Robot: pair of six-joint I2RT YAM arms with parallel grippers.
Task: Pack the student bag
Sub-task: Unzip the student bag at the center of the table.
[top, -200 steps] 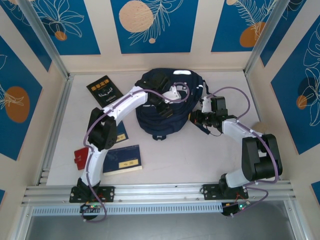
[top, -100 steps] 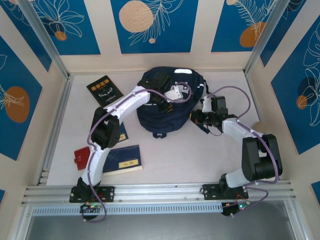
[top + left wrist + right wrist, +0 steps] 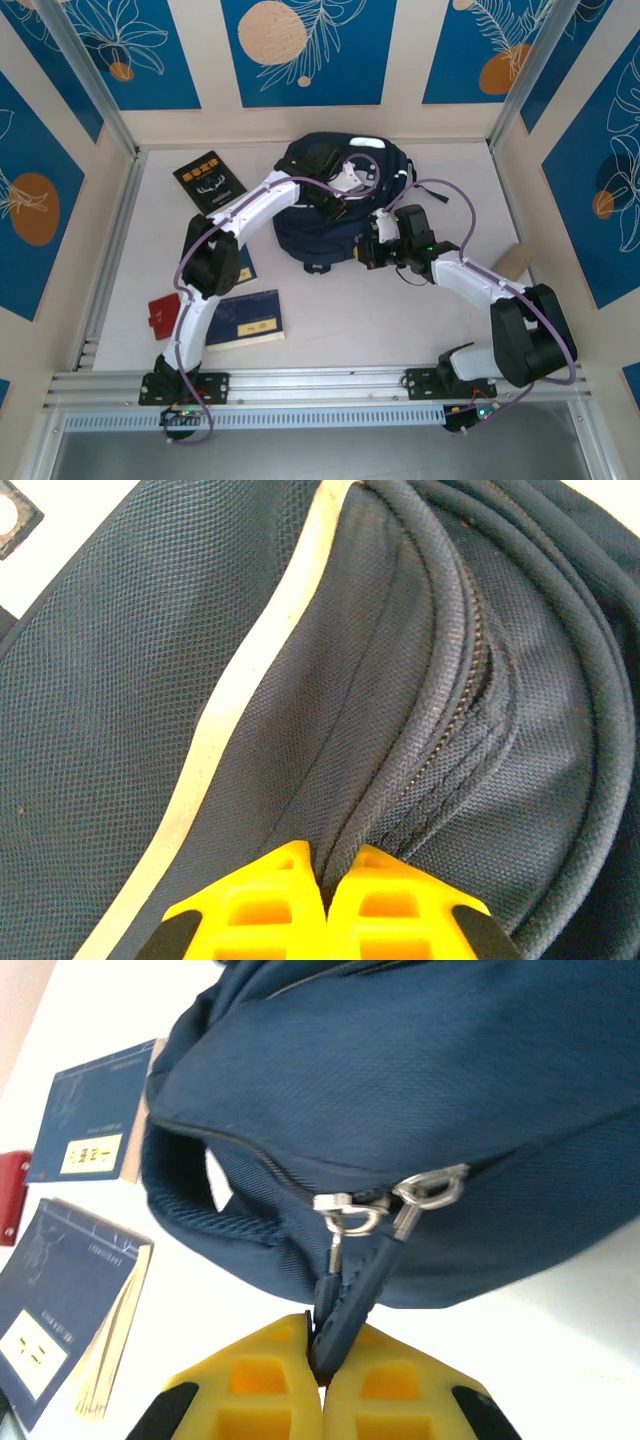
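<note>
The student bag [image 3: 310, 235], a dark navy backpack with a white stripe [image 3: 240, 710], lies at the back middle of the table. My left gripper [image 3: 335, 203] is down on top of the bag. In the left wrist view its yellow fingers [image 3: 250, 905] are shut on a fold of the bag's fabric [image 3: 335, 850] beside a closed zipper [image 3: 470, 680]. My right gripper [image 3: 368, 250] is at the bag's near right edge. It is shut on the two navy zipper pull tabs [image 3: 345, 1300] that hang from metal sliders [image 3: 350, 1210] on the bag [image 3: 420, 1080].
A black book [image 3: 208, 180] lies at the back left. Navy books [image 3: 245, 320] [image 3: 85, 1130] [image 3: 55, 1310] and a red item [image 3: 162, 315] lie near the left arm. A tan block [image 3: 513, 262] sits by the right wall. Metal rails edge the table.
My right gripper has moved left along the bag's near edge, taking the zipper pulls with it. My left gripper shifted slightly on top of the bag and closed on the fabric.
</note>
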